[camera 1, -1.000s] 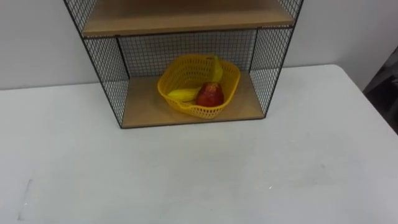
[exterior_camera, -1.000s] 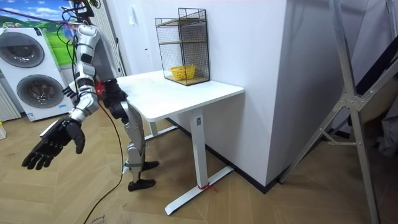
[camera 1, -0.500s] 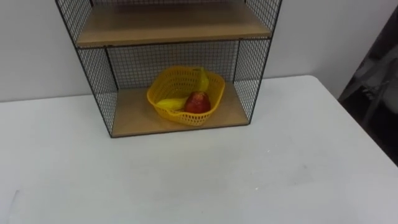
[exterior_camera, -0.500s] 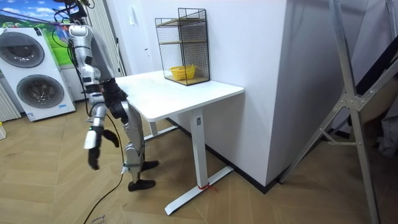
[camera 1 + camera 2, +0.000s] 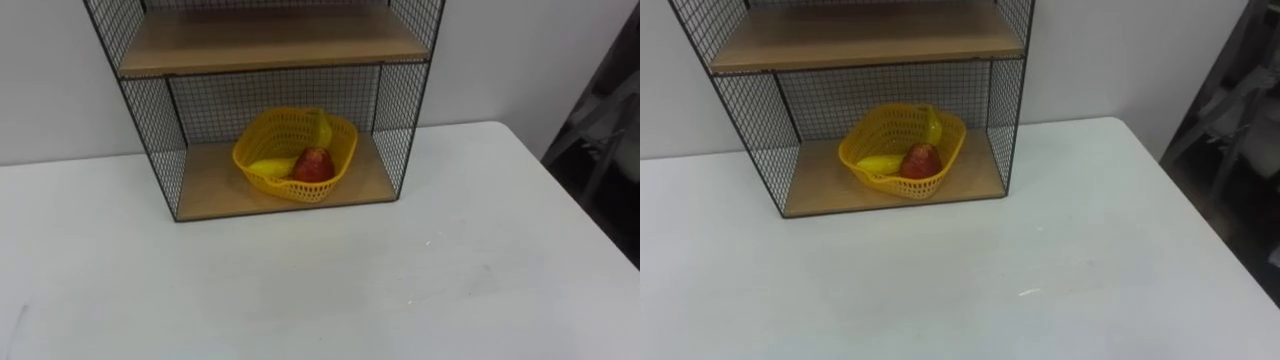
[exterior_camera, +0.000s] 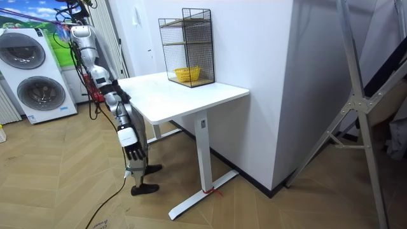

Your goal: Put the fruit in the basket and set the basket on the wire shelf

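Right hand (image 6: 132,151) lowered, slack, empty | eye views: basket (image 5: 294,155) inside wire shelf (image 5: 210,186)

The white table (image 5: 480,270) is found evenly and brightly lit, with only faint, soft-edged shading recorded on its surface in front of the wire shelf (image 5: 405,120). The light is judged to fall from above, since the shelf's lower compartment is shaded slightly by the upper wooden board (image 5: 270,40). The yellow basket (image 5: 290,150) inside is left plainly legible, and a dark, dim area is noted beyond the table's right edge. In the room view, diffuse light is seen spread across the wooden floor (image 6: 63,184) and the white wall (image 6: 254,51), and a soft grey shadow is observed beneath the tabletop.
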